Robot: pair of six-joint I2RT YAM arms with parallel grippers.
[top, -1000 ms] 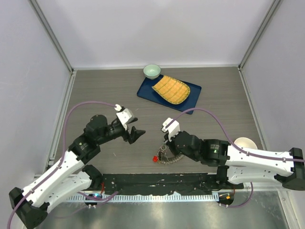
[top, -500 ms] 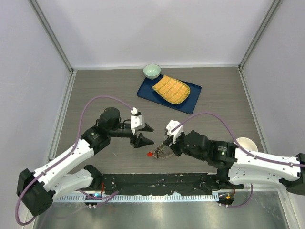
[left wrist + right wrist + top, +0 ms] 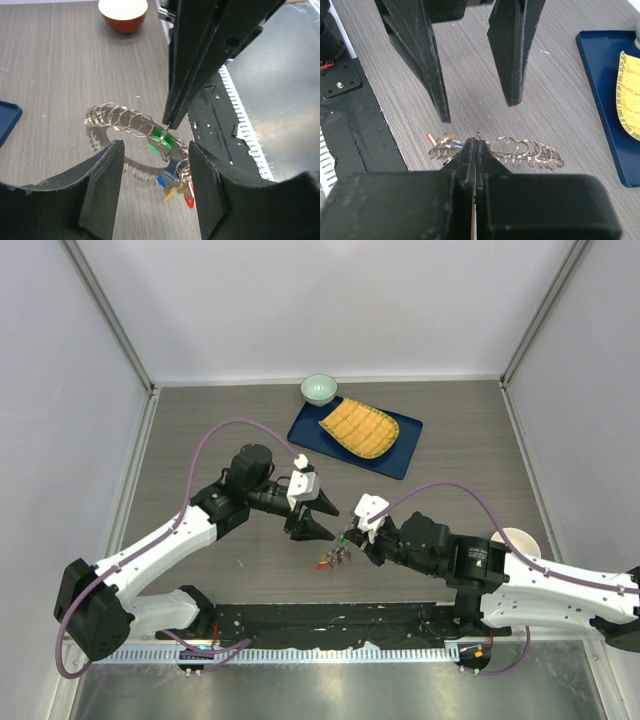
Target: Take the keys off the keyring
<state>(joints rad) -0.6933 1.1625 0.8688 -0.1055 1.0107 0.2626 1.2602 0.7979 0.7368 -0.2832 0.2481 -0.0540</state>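
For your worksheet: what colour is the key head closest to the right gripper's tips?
Green key head, left wrist view.

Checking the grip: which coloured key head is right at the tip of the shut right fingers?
The green key head, directly at the right fingers' tip; the blue head and red head sit farther along the keyring, away from it.

1. A grey wood-grain table (image 3: 200,440) is seen, with a black strip (image 3: 300,620) laid along its near edge.
2. A blue tray (image 3: 310,430) is set at the far middle, turned at an angle to the table's edges.
3. A pale green bowl (image 3: 319,389) is placed just beside the tray's far corner.
4. A cream bowl (image 3: 517,537), red on the outside, is found near the right edge.
5. A keyring (image 3: 120,120) fringed with keys (image 3: 170,175) is seen near the front middle; the right gripper holds it up off the surface.
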